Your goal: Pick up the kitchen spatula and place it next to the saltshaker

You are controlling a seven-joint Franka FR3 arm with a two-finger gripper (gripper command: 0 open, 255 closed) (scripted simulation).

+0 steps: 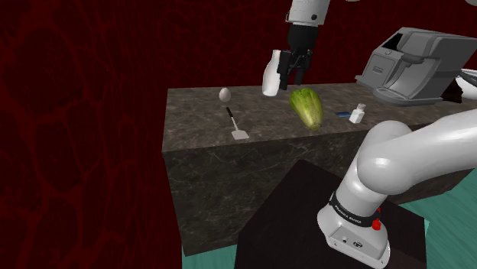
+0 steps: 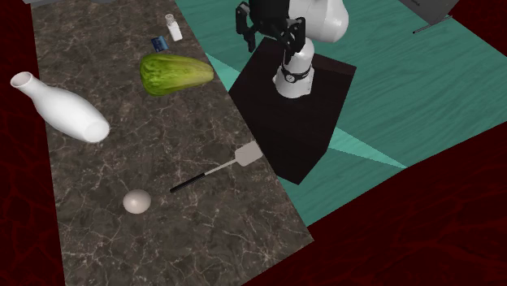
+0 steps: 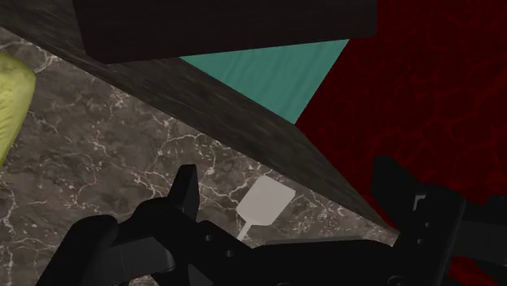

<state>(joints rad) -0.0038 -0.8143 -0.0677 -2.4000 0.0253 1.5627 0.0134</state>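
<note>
Spatula [image 1: 235, 124] lying flat on the dark stone counter [image 1: 191, 107], pale blade at the edge nearest the stand [image 1: 290, 218], thin dark handle aimed toward the egg [image 1: 225, 95]. Well apart along the counter stands the saltshaker [image 1: 357, 114], with the lettuce [image 1: 307, 107] between the two and a white bottle [image 1: 270, 74] further back. Black gripper [image 1: 293, 76] hangs in the air above the counter, fingers [image 3: 185, 195] apart and clasping nothing, the spatula blade lying on the stone beyond them in the wrist view

Counter [image 2: 203, 227] dark veined marble; bottle [image 2: 65, 110] smooth glossy white.
</note>
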